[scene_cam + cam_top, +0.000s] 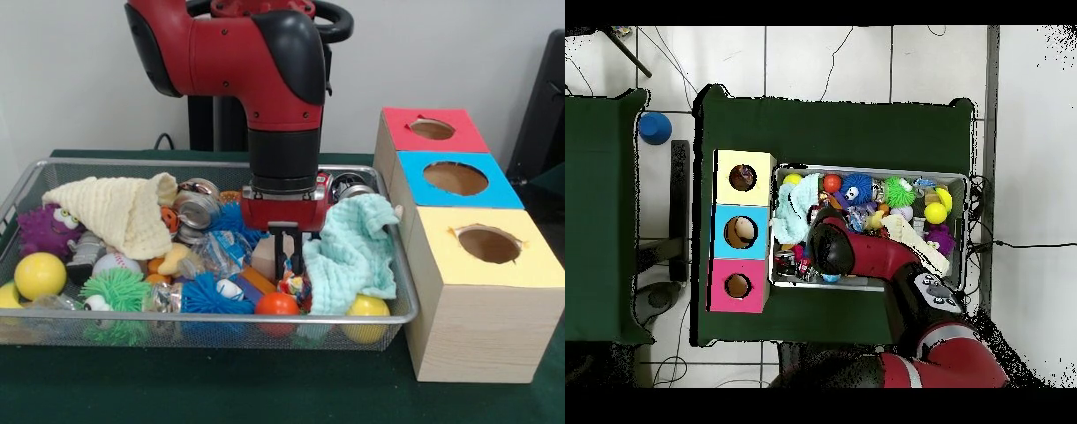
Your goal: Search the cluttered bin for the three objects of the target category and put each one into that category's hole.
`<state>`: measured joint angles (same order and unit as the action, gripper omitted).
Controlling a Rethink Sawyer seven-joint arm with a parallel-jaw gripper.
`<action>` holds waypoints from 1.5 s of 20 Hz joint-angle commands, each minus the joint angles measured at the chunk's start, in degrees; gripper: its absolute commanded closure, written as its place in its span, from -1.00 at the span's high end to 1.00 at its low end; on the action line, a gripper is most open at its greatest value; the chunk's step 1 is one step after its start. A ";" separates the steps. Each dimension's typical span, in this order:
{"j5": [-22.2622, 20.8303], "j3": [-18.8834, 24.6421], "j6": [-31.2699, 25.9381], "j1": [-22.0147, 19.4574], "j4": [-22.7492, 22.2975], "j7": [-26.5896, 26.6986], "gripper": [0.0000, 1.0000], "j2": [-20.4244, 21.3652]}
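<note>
The red and black robot arm's black gripper [286,252] reaches straight down into the wide silver wire-mesh bin [212,329], its two fingers set narrowly apart, holding a small multicoloured knotted rope ball [296,286], partly buried. Just in front sits a smooth orange ball [277,304]. Pressing against the gripper's side toward the boxes is a crumpled pale mint cloth [355,252]; a yellow ball [367,308] peeks under it. On the other side lie a spiky blue rubber ball [205,294] and, farther off, a cream knitted cloth [119,212]. Beyond the mint cloth, outside the bin, stands the yellow-topped wooden box's round hole [488,244].
</note>
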<state>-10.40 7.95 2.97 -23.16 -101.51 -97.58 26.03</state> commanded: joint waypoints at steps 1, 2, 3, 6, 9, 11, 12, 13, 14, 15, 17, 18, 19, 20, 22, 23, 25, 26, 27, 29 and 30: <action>1.55 3.64 -3.99 0.10 -2.93 -9.20 -1.00 4.33; 1.61 3.56 -4.27 0.19 -3.05 -9.14 -1.00 4.58; 1.61 3.46 -4.58 0.32 -3.45 -9.12 -1.00 5.16; 1.75 3.45 -5.96 0.22 -4.33 -8.88 -1.00 6.56; 2.14 3.20 -7.94 0.38 -4.93 -8.65 -1.00 8.30; 2.32 3.09 -8.72 0.44 -5.40 -8.67 -1.00 9.22; 2.35 3.13 -8.98 0.43 -5.58 -8.64 -1.00 9.57; 2.58 3.06 -9.73 0.49 -5.73 -8.61 -1.00 10.21; 2.67 3.03 -9.99 0.52 -5.98 -8.65 -1.00 10.63; 2.89 2.82 -10.67 0.74 -6.29 -8.70 -1.00 11.40; 3.20 2.77 -11.41 0.89 -6.82 -8.74 -1.00 12.25; 3.25 2.76 -11.52 0.91 -6.96 -8.74 -1.00 12.44; 3.39 2.74 -11.94 0.96 -6.99 -8.71 -1.00 12.68; 3.43 2.71 -11.98 0.99 -7.13 -8.77 -1.00 12.79; 3.59 2.69 -12.24 1.10 -7.32 -8.95 -1.00 13.05; 3.76 2.70 -12.59 1.14 -7.45 -9.05 -1.00 13.20; 3.95 2.99 -13.38 0.99 -7.74 -8.91 -1.00 13.79; 4.00 3.19 -13.81 0.81 -7.95 -8.76 -1.00 14.10; 4.11 3.38 -14.67 0.69 -8.11 -8.47 -1.00 14.75; 4.31 3.30 -15.72 0.68 -8.52 -8.28 -1.00 15.71; 4.40 3.23 -16.14 0.75 -8.32 -8.17 -1.00 15.87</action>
<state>-8.87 7.94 -4.97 -22.30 -105.76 -97.58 39.79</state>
